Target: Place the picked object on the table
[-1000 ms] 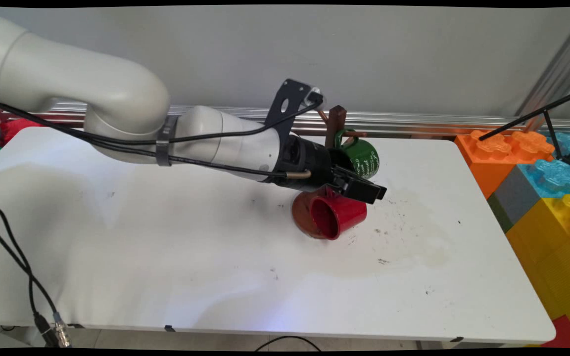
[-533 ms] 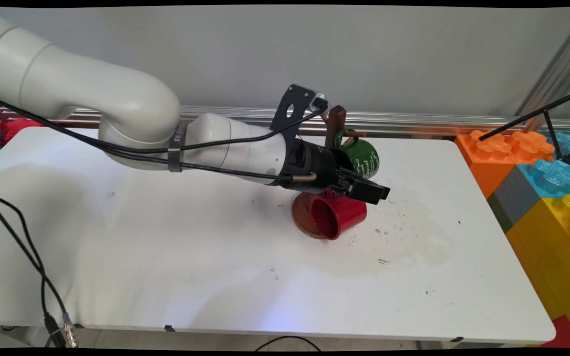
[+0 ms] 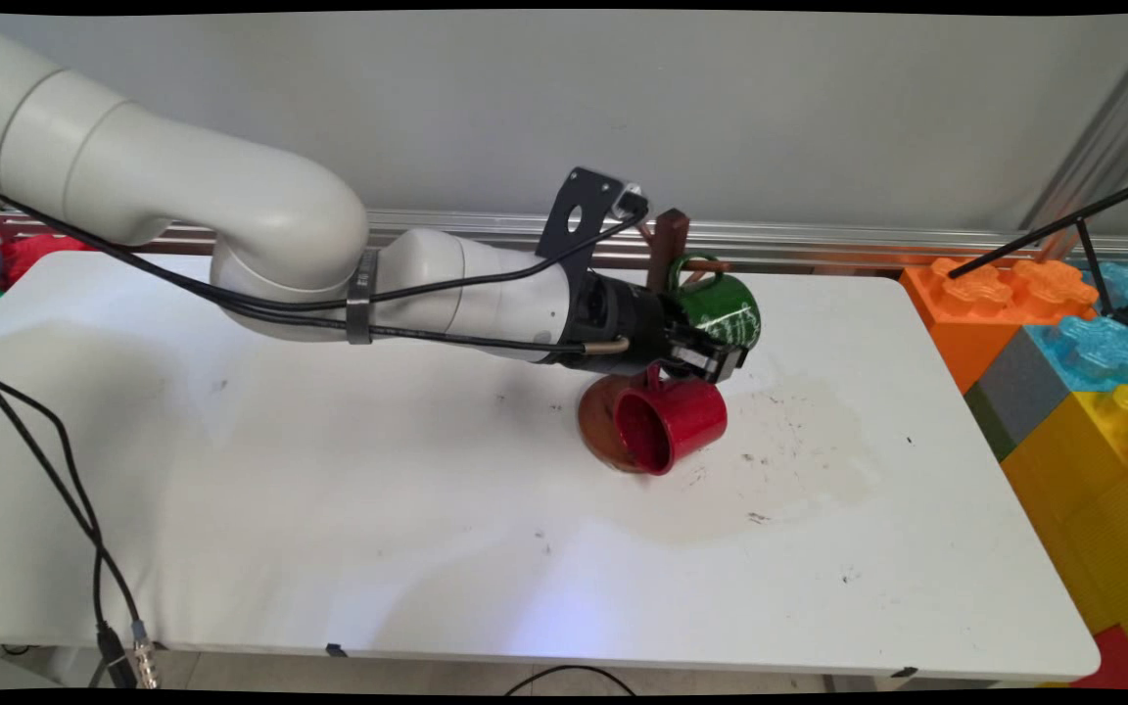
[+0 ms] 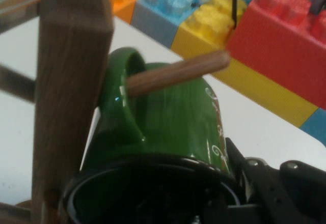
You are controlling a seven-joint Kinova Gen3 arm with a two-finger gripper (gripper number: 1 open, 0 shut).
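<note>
Now, on the left, black cables hang down by the white table. The white arm reaches across from that side, low over the table.

Next comes the hand. It is right up against the green mug and looks to be touching it near the rim. In the hand view, the mug's dark open mouth fills the bottom of the picture, and one black finger shows on the right beside the mug's wall. The hand is shut, but I cannot tell whether it really has hold of the mug.

The green mug hangs tilted on a brown wooden mug stand. A wooden peg goes through its handle, and that peg is what keeps the mug up off the table.

Just below the hand, a red mug hangs tilted from the stand with its mouth facing the camera. It hangs above the stand's round brown base.

Far to the right, big toy blocks in orange, blue, yellow and red are stacked beside the table.
</note>
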